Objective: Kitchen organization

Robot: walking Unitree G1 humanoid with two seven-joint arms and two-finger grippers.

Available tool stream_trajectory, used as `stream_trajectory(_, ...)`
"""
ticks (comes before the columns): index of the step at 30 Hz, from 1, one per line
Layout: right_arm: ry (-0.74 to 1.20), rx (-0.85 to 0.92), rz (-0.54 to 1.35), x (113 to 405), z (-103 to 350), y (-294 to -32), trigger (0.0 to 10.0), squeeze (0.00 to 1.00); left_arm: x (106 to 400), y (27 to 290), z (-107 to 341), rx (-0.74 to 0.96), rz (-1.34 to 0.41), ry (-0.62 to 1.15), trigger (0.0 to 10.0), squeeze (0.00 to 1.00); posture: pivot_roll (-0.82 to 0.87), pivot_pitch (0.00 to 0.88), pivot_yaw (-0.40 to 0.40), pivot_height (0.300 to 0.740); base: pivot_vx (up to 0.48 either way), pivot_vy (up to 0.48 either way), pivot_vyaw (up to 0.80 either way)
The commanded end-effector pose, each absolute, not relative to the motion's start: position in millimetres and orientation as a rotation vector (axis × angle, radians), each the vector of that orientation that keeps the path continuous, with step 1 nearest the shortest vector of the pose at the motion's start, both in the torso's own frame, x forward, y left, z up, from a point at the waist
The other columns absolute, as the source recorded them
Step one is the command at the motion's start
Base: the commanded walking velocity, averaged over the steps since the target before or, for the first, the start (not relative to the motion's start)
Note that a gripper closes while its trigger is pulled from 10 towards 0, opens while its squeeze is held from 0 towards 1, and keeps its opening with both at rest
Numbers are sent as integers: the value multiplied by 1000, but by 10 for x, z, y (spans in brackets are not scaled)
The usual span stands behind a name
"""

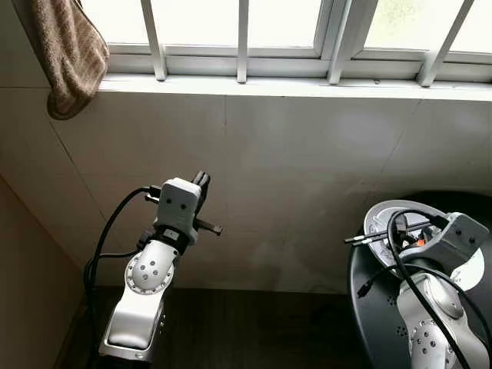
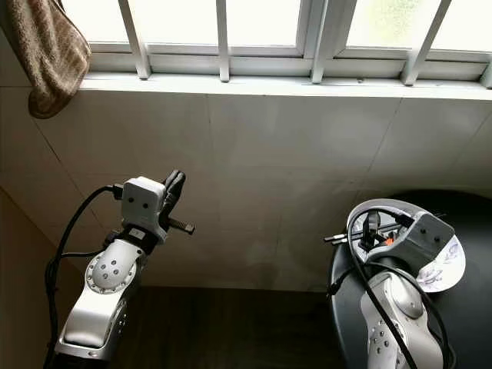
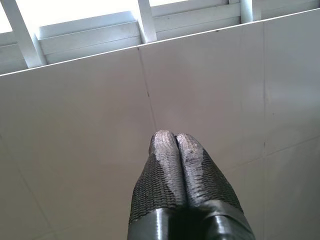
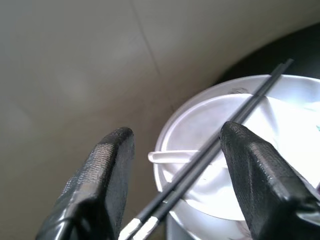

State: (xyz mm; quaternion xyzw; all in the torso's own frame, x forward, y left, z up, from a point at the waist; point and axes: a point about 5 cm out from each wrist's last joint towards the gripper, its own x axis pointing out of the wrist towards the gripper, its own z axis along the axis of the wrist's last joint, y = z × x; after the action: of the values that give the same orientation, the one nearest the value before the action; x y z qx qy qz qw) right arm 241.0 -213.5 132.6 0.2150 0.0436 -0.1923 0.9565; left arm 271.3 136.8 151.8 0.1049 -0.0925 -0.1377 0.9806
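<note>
- Hovering with fingers spread apart: right gripper (image 4: 175, 165), gripping nothing, just above the white bowl (image 4: 280, 125).
- Lying across that bowl: dark chopsticks (image 4: 220, 145), with a white spoon (image 4: 172, 157) inside it.
- Sitting on the black round table (image 2: 469, 307): the bowl.
- Pointing at the tiled wall (image 1: 307, 169) under the window (image 1: 246, 31): left gripper (image 3: 175, 145), fingers pressed together.
- Hanging at the window's left: brown towel (image 1: 69, 54).

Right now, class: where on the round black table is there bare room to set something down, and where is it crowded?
Bare: the black table surface to the plate's right. Crowded: its wall-side edge, where the open right gripper hovers over chopsticks, spoon and stacked white dishes.
</note>
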Motion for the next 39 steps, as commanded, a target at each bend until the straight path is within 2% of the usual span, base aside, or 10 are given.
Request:
stream_trajectory(1,91,528,-337,2422,1367,-1947,10000,0,2713,1340,1512,227,-289,-189,10000,0,115,0,-44,740,0,0,0)
stream_trajectory(7,225,625,-344,2362,1295,-1848,10000,0,2716,1343,1503,230,-290,-184,10000,0,103,0,-41,740,0,0,0)
stream_trajectory(19,279,755,-366,2402,1466,-1831,10000,0,2722,1332,1499,232,-289,-183,10000,0,99,0,-46,740,0,0,0)
stream_trajectory(23,323,897,-376,2413,1433,-1752,10000,0,2719,1327,1495,230,-287,-182,10000,0,102,0,-50,740,0,0,0)
stream_trajectory(28,379,977,-406,2401,1374,-1744,10000,0,2716,1320,1488,230,-287,-181,10000,0,103,0,-54,740,0,0,0)
stream_trajectory(35,427,1002,-421,2399,1313,-1784,10000,0,2716,1311,1480,229,-291,-178,10000,0,103,0,-54,740,0,0,0)
stream_trajectory(39,519,971,-405,2433,1094,-1836,10000,0,2716,1300,1474,228,-294,-176,10000,0,101,0,-51,740,0,0,0)
